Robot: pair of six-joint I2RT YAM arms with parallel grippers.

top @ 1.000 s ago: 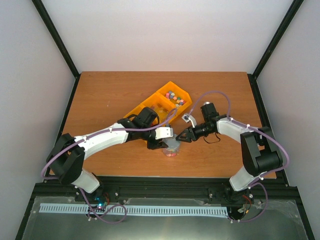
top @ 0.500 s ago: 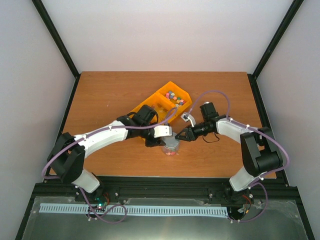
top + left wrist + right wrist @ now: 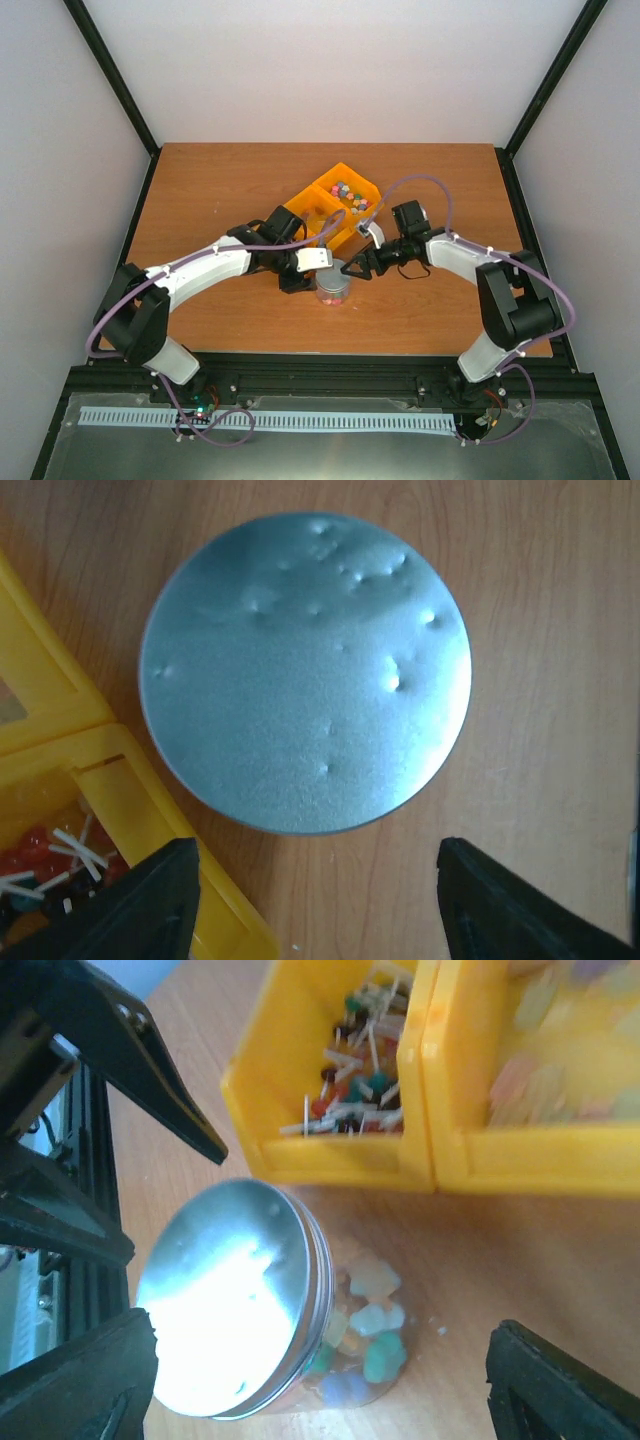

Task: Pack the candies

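I am hovering my left hand (image 3: 315,855) half open over the dented round silver lid (image 3: 305,670), gripping nothing. My right hand (image 3: 322,1325) is gaping wide beside the clear glass jar (image 3: 385,1360) (not touching it). The tiny pastel candies (image 3: 370,1320) are sitting inside that jar, on the wooden bench (image 3: 540,680) just beside the yellow plastic bin (image 3: 330,1165).

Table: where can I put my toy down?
Bare wood on the table: far-left corner beside the yellow bins, far-right corner, near edge in front of the jar. Crowded around it, between left arm and right arm.
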